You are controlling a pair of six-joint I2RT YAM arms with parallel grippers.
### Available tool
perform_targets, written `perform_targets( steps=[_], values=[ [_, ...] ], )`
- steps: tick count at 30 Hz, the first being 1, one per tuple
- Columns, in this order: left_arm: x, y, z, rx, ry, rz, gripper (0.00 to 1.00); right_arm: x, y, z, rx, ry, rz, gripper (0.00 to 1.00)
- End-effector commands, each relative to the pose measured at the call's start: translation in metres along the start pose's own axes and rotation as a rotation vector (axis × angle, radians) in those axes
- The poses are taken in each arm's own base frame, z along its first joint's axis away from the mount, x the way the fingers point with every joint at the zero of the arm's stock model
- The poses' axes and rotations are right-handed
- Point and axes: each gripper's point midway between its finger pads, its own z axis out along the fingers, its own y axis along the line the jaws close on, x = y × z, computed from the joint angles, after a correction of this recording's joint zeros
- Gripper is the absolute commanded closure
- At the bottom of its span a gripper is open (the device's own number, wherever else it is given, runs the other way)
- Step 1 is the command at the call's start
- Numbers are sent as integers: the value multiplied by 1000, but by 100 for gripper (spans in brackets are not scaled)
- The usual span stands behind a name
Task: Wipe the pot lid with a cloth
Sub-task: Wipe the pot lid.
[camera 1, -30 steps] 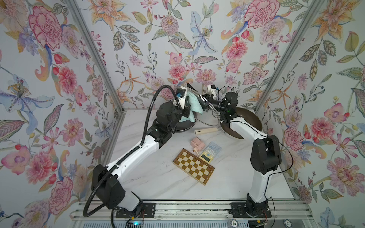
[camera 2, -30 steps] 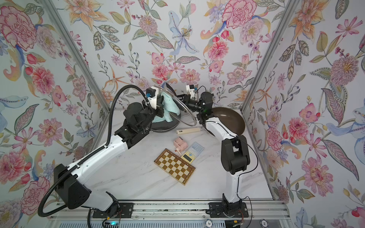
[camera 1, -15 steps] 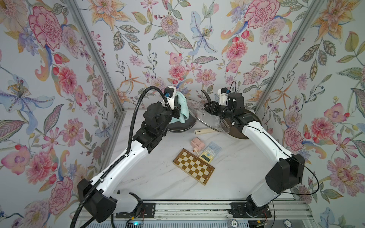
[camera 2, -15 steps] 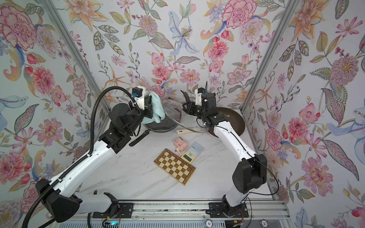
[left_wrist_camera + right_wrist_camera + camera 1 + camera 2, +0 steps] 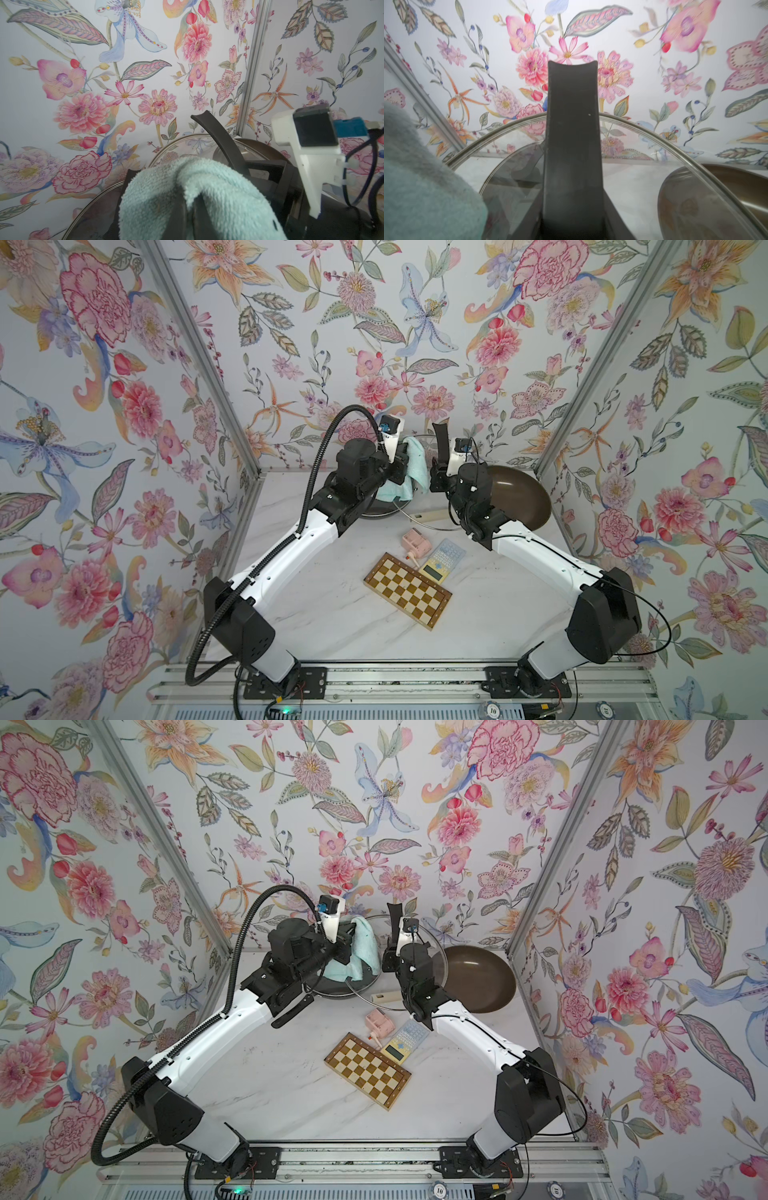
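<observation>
Bench (image 5: pixel 324 614): white marbled top, floral walls on three sides.

Mid-bench, nearest the arm bases: flat chequered wooden board (image 5: pixel 407 591) with brown and cream squares. At its far edge lies a slim yellow-and-blue calculator (image 5: pixel 441 562). Just beside that is a small pink plastic gadget (image 5: pixel 415 540) with a short cord.

Further back: a cream-coloured bar (image 5: pixel 384 997) lies flat on the bench, by the lower rim of the lid.

Left claw (image 5: pixel 405 466): jaws closed together, pinching the pale mint-green fluffy cloth (image 5: pixel 415 468). The cloth drapes over both fingers and hides their tips in the left wrist view (image 5: pixel 187 187). It hangs in the air above a dark grey pan (image 5: pixel 332 992), whose black handle points toward the left arm.

Right claw (image 5: pixel 437 476): partly closed, clamped on the base of the black curved strap handle (image 5: pixel 572 124) of the round clear glass pot lid (image 5: pixel 436 952), which has a metal rim. The lid is tilted steeply, handle side toward the arms. Whether its lower rim touches the bench I cannot tell.

Cloth vs lid: the cloth sits just beside the lid on the left arm's side and overlaps the rim in both wrist views. Actual contact cannot be made out.

Far right corner: round brown frying pan (image 5: pixel 519 497), seen partly through the glass.
</observation>
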Motion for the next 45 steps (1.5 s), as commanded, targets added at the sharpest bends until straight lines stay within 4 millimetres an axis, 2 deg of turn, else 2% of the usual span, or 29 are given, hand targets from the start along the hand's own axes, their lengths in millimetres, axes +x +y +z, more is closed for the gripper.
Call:
perform_targets(
  steps=[1,4,6,16,20,23,25,30,33,36,41,45],
  values=[
    [34,-37,16,126,118,-61,100,-113,-13,-26,55,-386,116,100],
    [76,-50,20,156,218,-65,100,-122,-13,-25,28,-418,135,100],
    [94,-57,18,185,265,-63,100,-125,-12,-22,0,-412,143,100],
    [109,-86,21,346,318,-19,100,-125,-5,-22,-73,-375,134,100],
    [108,-85,30,347,339,40,100,-120,1,-24,-106,-347,117,100],
    [106,-75,45,295,353,85,100,-115,6,-28,-143,-327,109,100],
    [102,-61,56,215,345,109,100,-112,12,-32,-173,-311,101,100],
    [79,-2,89,-44,299,93,100,-109,28,-49,-247,-288,50,100],
    [64,24,105,-110,269,69,100,-105,30,-60,-268,-277,41,100],
    [56,40,115,-158,258,72,100,-99,29,-68,-277,-258,34,100],
    [51,55,121,-168,219,33,100,-94,31,-80,-297,-234,18,100],
    [58,36,115,-99,245,28,100,-97,21,-74,-237,-249,16,100]
  ],
)
